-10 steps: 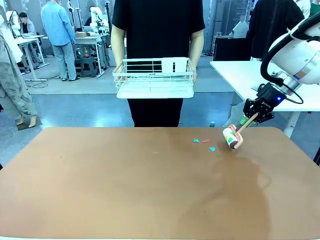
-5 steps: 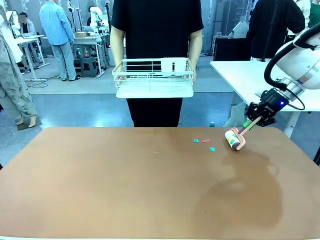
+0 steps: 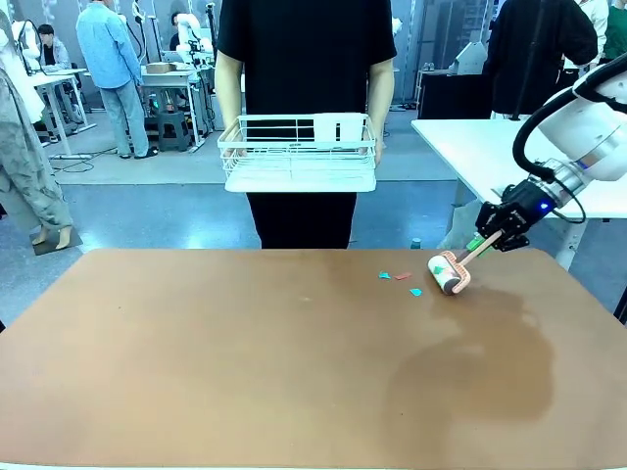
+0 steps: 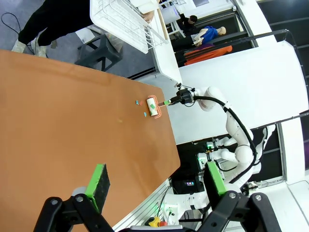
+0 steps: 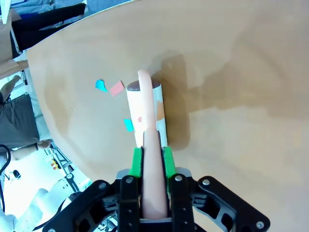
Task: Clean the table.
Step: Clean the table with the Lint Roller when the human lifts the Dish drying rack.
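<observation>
Right jaws are pinching the lint roller by its handle; its roll is resting on the surface beside coloured scraps. Left jaws are hanging spread.

A person in a black top stands just beyond the tabletop's far edge, holding a white wire basket at waist height. A white-topped table stands past the far right corner.
</observation>
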